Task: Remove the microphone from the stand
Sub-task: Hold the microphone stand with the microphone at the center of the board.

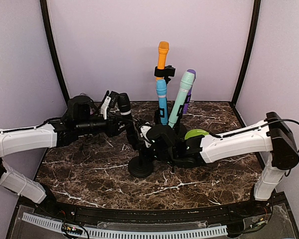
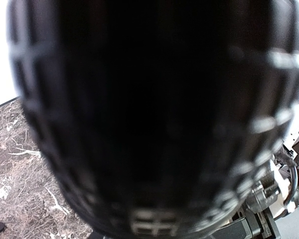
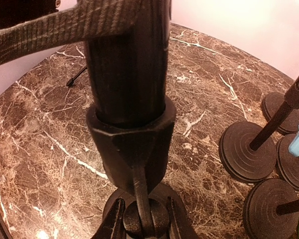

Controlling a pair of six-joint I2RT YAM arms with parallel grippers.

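The black microphone (image 1: pixel 123 103) leans to the left above the black stand (image 1: pixel 140 167). Its handle (image 3: pixel 127 59) sits inside the stand's clip (image 3: pixel 132 144). My left gripper (image 1: pixel 120 121) is shut on the microphone's body just below the head. In the left wrist view the blurred mesh head (image 2: pixel 149 109) fills the picture and hides my fingers. My right gripper (image 3: pixel 145 219) is shut on the stand's pivot joint under the clip, one finger on each side. From above, the right gripper (image 1: pixel 146 135) sits at the top of the stand's pole.
Behind stand four more microphones in stands: orange over blue (image 1: pixel 162 94), teal (image 1: pixel 182 97) and purple (image 1: pixel 190 94). Their round bases (image 3: pixel 246 152) lie right of my right gripper. A green object (image 1: pixel 196 133) rests by the right arm. Purple walls enclose the marble table (image 1: pixel 89 174).
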